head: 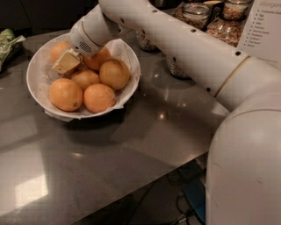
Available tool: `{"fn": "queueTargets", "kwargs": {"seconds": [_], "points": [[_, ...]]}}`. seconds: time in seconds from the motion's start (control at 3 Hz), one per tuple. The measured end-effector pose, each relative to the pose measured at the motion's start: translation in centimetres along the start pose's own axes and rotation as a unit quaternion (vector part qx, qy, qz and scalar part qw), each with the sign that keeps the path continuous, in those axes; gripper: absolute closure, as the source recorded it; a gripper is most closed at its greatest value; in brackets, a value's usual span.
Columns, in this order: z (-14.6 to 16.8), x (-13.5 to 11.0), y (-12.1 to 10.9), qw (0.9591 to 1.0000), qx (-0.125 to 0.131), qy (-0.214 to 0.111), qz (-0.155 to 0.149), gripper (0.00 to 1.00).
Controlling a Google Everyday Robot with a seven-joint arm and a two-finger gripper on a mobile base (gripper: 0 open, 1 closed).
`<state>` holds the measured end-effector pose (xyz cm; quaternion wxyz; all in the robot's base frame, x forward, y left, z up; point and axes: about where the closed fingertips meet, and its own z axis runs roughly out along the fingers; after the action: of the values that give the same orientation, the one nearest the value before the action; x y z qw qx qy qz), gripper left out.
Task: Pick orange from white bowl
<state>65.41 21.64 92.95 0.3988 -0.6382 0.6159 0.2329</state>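
The white bowl [127, 52], lined with crinkled paper, sits at the back left of the grey table and holds several oranges. Two large deep-orange ones lie at the front [66, 93] [99, 97], one at the right [114, 74], and a smaller one in the middle [84, 78]. My gripper [66, 61] reaches down into the bowl from the right. Its pale yellow tip sits among the back oranges, between the back-left one [58, 49] and the back one [97, 59], partly hiding both.
Glass jars [195, 11] stand along the back right, with another jar [175, 68] behind my arm. A white printed card [263, 22] leans at the far right. A green packet [9, 41] lies at the left edge. The table's front edge runs diagonally at lower right.
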Motion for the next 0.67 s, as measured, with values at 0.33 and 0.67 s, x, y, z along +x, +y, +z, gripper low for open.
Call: {"fn": "queueTargets", "kwargs": {"seconds": [0.33,0.67], "points": [[0.0,0.0,0.0,1.0,0.0,0.0,0.0,0.92],[0.01,0.0,0.01,1.0,0.0,0.0,0.0,1.0]]}}
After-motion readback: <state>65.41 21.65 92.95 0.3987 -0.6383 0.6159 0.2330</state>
